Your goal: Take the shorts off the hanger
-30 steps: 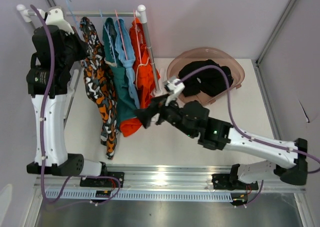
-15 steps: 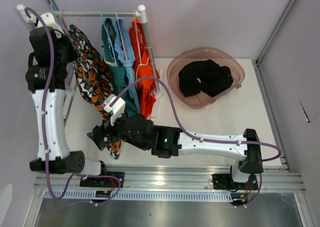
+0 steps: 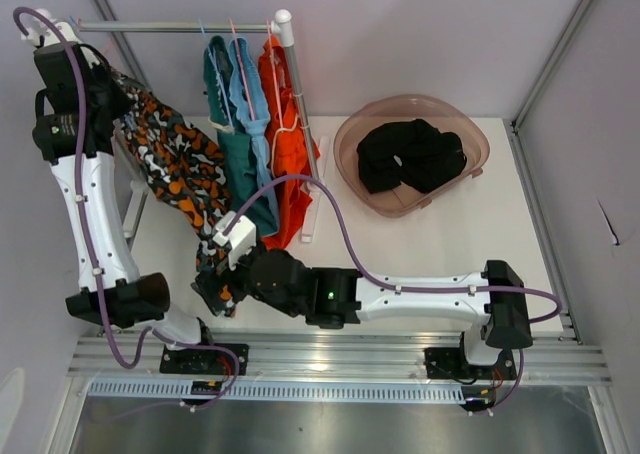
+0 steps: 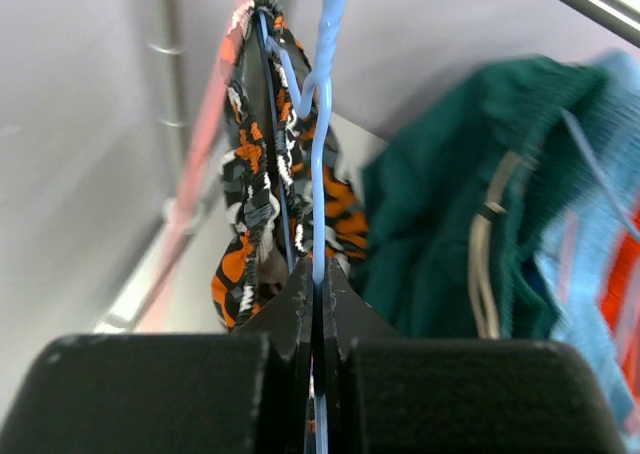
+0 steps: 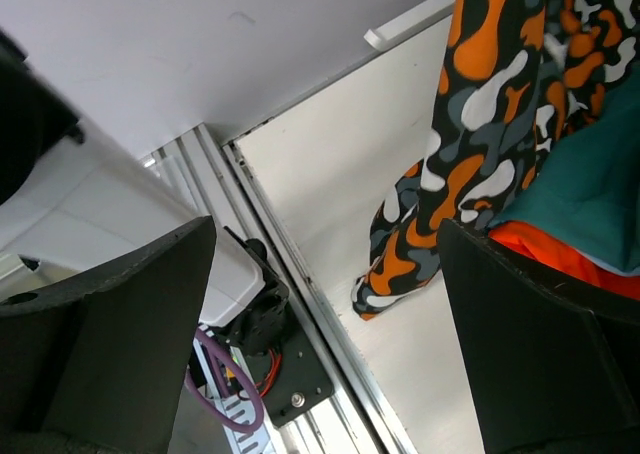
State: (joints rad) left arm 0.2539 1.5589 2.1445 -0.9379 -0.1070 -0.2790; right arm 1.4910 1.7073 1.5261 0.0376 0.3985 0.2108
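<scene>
1. The left pincer is squeezed tight shut on the wire of a thin light blue hanger.
2. The soft black shorts with orange and white blotches hang from that hanger. Seen from the top, they are at about 9 o'clock. They stretch in a slant from the left arm near 10 o'clock down toward 7 o'clock.
3. I cannot tell if the hanger's hook is on the thin metal rail.
4. The right pincer is open as wide as it goes and has nothing in it. It sits at about 7 o'clock, by the low end of the blotchy shorts.
5. From the right wrist, the low tip of those shorts shows between the two black fingers. I cannot tell if it touches them.
6. Three more pairs hang side by side from the rail at about 11 o'clock. They are the soft teal shorts, the soft light blue shorts and the bright orange shorts with a white string.
7. The teal pair is just beside the blotchy pair.
8. The plain black shorts lie bunched up in a round, brown see-through plastic bowl. The bowl stands at about 1 o'clock on the white worktop.
</scene>
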